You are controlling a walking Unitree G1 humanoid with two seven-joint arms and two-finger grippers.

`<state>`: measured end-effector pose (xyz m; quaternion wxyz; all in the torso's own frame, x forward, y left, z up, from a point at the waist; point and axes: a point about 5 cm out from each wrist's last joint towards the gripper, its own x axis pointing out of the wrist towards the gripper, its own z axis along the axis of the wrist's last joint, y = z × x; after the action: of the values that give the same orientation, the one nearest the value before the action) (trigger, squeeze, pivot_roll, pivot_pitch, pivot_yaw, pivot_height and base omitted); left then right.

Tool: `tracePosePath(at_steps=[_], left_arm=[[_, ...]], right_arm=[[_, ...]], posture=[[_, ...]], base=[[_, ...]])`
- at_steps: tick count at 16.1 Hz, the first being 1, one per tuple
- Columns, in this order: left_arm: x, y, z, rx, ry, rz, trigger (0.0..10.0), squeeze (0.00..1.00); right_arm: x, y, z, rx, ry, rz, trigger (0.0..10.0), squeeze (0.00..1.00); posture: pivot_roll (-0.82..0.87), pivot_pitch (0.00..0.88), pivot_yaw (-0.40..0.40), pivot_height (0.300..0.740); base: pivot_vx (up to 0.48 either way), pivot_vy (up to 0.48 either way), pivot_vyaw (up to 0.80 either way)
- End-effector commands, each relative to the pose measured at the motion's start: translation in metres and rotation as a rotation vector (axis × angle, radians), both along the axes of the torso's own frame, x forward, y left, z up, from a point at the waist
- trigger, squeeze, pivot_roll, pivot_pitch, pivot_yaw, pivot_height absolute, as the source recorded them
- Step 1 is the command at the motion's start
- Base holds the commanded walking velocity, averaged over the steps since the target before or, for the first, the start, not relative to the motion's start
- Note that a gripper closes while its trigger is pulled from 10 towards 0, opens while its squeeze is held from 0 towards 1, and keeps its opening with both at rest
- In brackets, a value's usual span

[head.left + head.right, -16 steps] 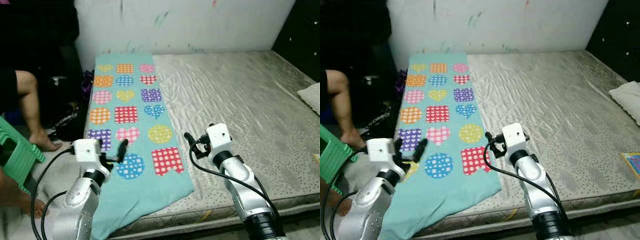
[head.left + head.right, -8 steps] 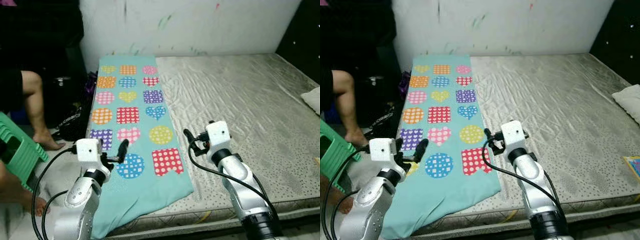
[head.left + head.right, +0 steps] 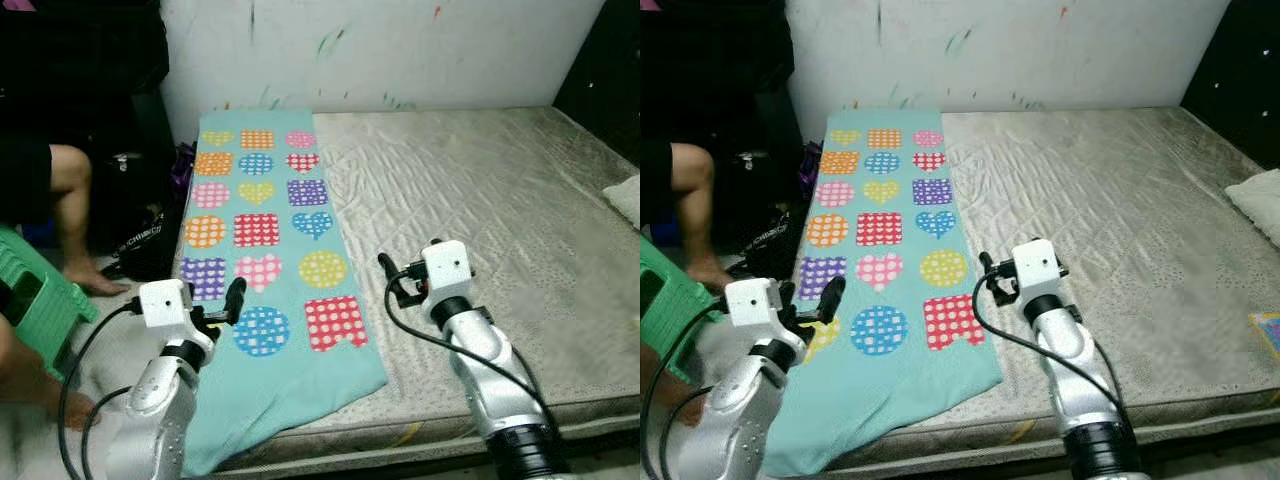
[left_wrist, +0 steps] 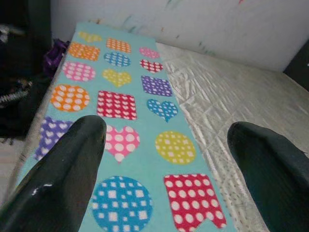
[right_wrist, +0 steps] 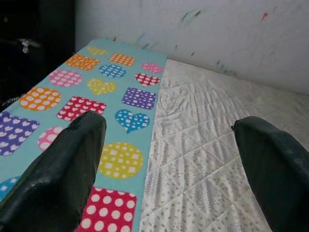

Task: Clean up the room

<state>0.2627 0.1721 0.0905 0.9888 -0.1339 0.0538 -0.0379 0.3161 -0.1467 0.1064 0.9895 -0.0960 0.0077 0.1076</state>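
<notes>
So I was at the foot of the bed (image 3: 480, 190), both arms up. My left claw (image 4: 169, 159) hung spread wide over the near end of the turquoise blanket (image 3: 262, 240) with the dotted hearts and circles, which lay along the mattress's left edge and drooped off the near corner. My right claw (image 5: 169, 159) gaped too, over the blanket's right edge. A person's leg (image 3: 75, 215) and a green stool (image 3: 35, 305) were off to my left.

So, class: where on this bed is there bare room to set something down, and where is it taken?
The grey mattress is free between the patterned blanket and the pillow. The blanket covers its left strip; both open grippers, left and right, crowd the near edge.
</notes>
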Motion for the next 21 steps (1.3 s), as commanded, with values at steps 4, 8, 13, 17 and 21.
tracePosePath(at_steps=[4,8,13,17,21], left_arm=[[0.006,0.001,-0.001,0.02,-0.004,0.021,10.0,0.0],[0.006,0.004,0.001,0.028,-0.01,0.03,10.0,0.0],[-0.002,0.016,-0.005,0.005,0.014,0.098,10.0,0.0],[-0.003,0.011,-0.004,-0.002,0.012,0.071,10.0,0.0],[-0.001,0.009,-0.006,-0.02,0.044,0.059,10.0,0.0]], right_arm=[[-0.002,-0.004,0.001,-0.001,-0.016,-0.031,10.0,0.0],[0.001,-0.005,0.004,-0.001,-0.027,-0.046,10.0,0.0],[-0.005,-0.014,-0.004,0.018,0.017,-0.087,10.0,0.0],[0.001,-0.011,0.0,0.011,0.006,-0.076,10.0,0.0],[-0.002,-0.009,-0.004,0.026,0.026,-0.075,10.0,0.0]], posture=[[-0.22,0.0,0.014,0.74],[-0.2,0.0,0.017,0.74],[-0.15,0.0,-0.012,0.74],[-0.14,0.0,-0.011,0.74],[-0.15,0.0,-0.004,0.74]], base=[[0.0,0.0,0.0],[0.0,0.0,0.0],[0.0,0.0,0.0],[0.0,0.0,0.0],[0.0,0.0,0.0]])
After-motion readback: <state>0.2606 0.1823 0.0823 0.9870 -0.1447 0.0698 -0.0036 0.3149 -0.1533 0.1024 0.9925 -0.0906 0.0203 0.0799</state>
